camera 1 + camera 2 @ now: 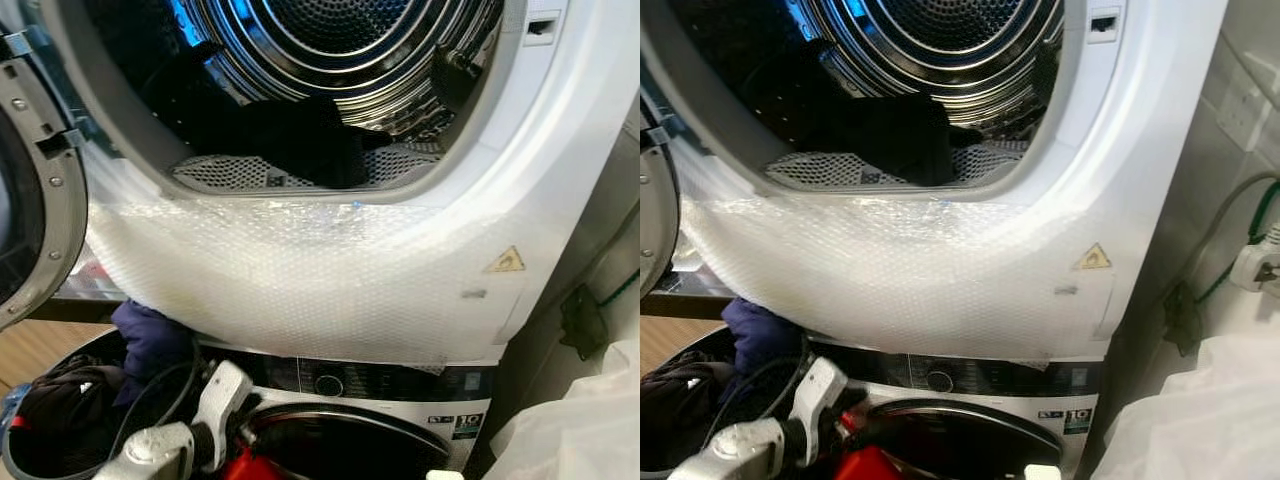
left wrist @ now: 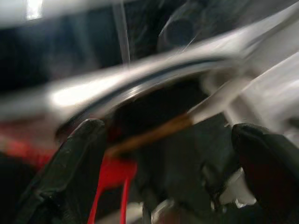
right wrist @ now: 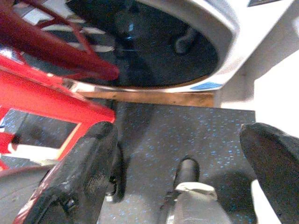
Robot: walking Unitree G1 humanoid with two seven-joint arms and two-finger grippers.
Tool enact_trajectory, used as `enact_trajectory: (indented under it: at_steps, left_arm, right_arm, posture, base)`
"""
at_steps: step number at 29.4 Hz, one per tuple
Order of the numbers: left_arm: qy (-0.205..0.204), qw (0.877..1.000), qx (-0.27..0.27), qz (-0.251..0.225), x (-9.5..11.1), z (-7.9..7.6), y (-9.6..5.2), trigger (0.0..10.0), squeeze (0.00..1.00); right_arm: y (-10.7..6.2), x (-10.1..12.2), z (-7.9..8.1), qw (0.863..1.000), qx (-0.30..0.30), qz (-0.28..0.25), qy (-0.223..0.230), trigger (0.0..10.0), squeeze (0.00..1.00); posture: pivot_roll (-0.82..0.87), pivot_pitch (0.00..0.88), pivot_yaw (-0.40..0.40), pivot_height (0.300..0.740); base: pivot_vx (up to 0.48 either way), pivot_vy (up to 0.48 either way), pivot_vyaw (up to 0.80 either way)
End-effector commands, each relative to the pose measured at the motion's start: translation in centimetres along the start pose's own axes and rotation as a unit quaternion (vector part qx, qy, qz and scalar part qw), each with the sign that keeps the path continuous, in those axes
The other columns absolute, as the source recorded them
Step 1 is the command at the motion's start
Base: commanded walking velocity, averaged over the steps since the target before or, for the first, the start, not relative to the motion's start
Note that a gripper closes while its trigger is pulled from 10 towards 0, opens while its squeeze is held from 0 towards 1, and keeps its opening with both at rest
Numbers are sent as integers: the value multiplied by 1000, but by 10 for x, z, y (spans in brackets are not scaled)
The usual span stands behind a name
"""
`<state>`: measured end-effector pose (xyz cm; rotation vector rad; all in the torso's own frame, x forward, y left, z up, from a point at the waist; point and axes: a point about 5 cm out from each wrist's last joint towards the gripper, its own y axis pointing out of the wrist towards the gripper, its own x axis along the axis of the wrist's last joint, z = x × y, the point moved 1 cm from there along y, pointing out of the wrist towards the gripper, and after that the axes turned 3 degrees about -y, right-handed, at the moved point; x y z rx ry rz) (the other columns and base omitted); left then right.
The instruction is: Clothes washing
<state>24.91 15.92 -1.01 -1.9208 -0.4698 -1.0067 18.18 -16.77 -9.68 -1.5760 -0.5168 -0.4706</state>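
Dark clothes [image 1: 300,135] lie at the drum's [image 1: 340,40] front lip, upper centre, opening unobstructed. Bubble wrap [image 1: 300,270] covers the panel below. Left pincer [image 2: 168,172] gapes wide, empty, before the lower washer door [image 1: 340,440]. Right pincer [image 3: 177,168], wide open and empty, overlooks speckled floor [image 3: 187,135].

The dryer [image 1: 560,150] was white, its drum [image 1: 340,40] shiny silver with ribbed rings and a dotted, perforated back. Black clothes [image 1: 290,135] lay at the drum's mouth on a grey mesh filter [image 1: 215,172]. Clear bubble wrap [image 1: 300,270] with a fine dimpled pattern covered the white front below the opening, beside a yellow triangle sticker [image 1: 505,261]. The open door [image 1: 45,190] had a grey rim. The washer [image 1: 400,385] underneath had a black control strip. A basket [image 1: 60,400] held navy and black clothing. The left end effector [image 2: 168,168] had black fingers [image 2: 70,172]; a red frame [image 3: 46,93] stood over a dark floor [image 3: 187,135] speckled blue.
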Motion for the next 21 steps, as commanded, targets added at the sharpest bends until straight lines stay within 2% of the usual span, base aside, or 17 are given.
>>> enact_trajectory:
  at_steps: [1,3,4,5,7,10,11,17,21]
  left_arm:
    - [2,999,42,20,-10,11,1,10000,0]
    - [-54,993,90,45,-30,16,4,10000,0]
    - [-67,988,119,68,-42,18,3,10000,0]
    - [-67,988,119,68,-42,18,3,10000,0]
    - [-75,981,152,92,-57,20,3,10000,0]
    - [-83,972,193,106,-68,21,3,10000,0]
    - [-90,965,220,109,-72,21,3,10000,0]
    - [-110,963,214,122,-81,10,8,10000,0]
    - [-105,961,225,125,-84,11,6,10000,0]
  right_arm:
    - [0,0,4,1000,3,5,-1,10000,0]
    - [0,0,0,1000,-2,6,-2,10000,0]
    - [0,0,-2,1000,-6,5,-4,10000,0]
    - [0,0,-2,1000,-6,5,-4,10000,0]
    - [0,1,-7,1000,-13,5,-7,10000,0]
    - [0,1,-14,1000,-21,4,-6,10000,0]
    - [0,0,-19,1000,-30,5,-7,10000,0]
    - [-2,-5,-24,999,-42,12,-23,10000,0]
    - [-2,-6,-27,999,-46,13,-26,10000,0]
  posture:
    - [61,0,135,740]
    - [50,0,130,740]
    - [47,0,127,740]
    - [47,0,127,740]
    - [31,0,112,740]
    - [17,0,101,740]
    - [17,0,96,740]
    - [25,0,80,740]
    - [17,0,58,740]
  base:
    - [0,0,0]
    - [0,0,0]
    - [0,0,0]
    - [0,0,0]
    - [0,0,0]
    - [0,0,0]
    - [0,0,0]
    - [0,0,0]
    - [0,0,0]
